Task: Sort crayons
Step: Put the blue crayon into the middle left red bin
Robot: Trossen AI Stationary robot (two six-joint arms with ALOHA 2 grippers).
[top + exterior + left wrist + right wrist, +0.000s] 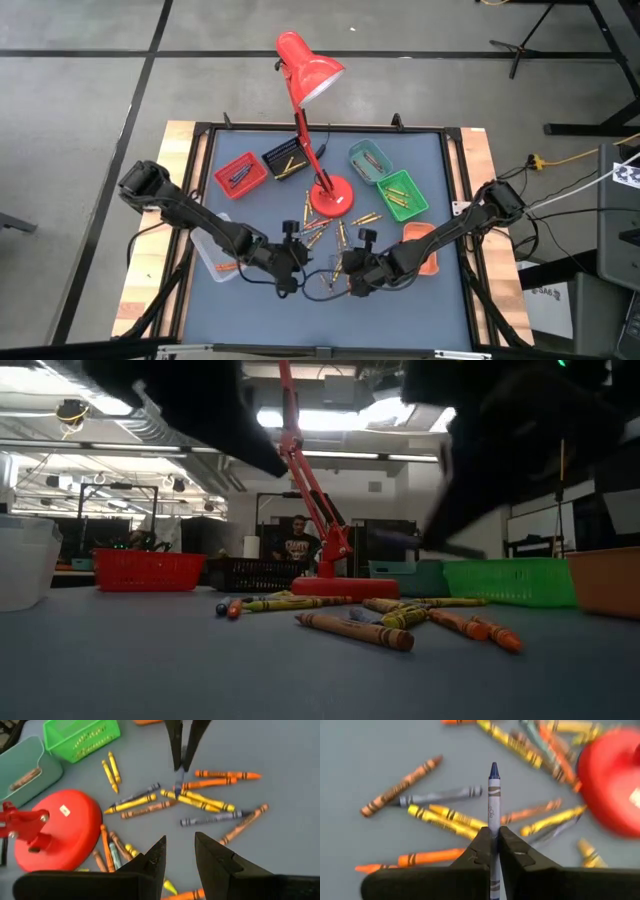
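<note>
Many crayons (322,234) lie loose on the grey-blue table, orange, yellow, brown and blue-grey, near the red lamp's base (330,196); they also show in the left wrist view (200,800). My right gripper (493,845) is shut on a blue-grey crayon (493,795) over the pile; in the high view it is at the near middle (350,280). My left gripper (180,850) is open and empty, just left of the pile (295,268), above the table. My right gripper pinches the blue-grey crayon's wrapped barrel (493,827) between its two fingers. The crayon lies across the fingers, and its pointed tip (493,770) sticks out to one side. In the left wrist view the fingers (175,745) slant down at the pile.
A red lamp (310,75) stands mid-table. Small trays stand around it: red (240,173), black (285,160), teal (368,160), green (402,195), orange (425,247) and a clear one (215,250). A person (297,545) is in the room behind.
</note>
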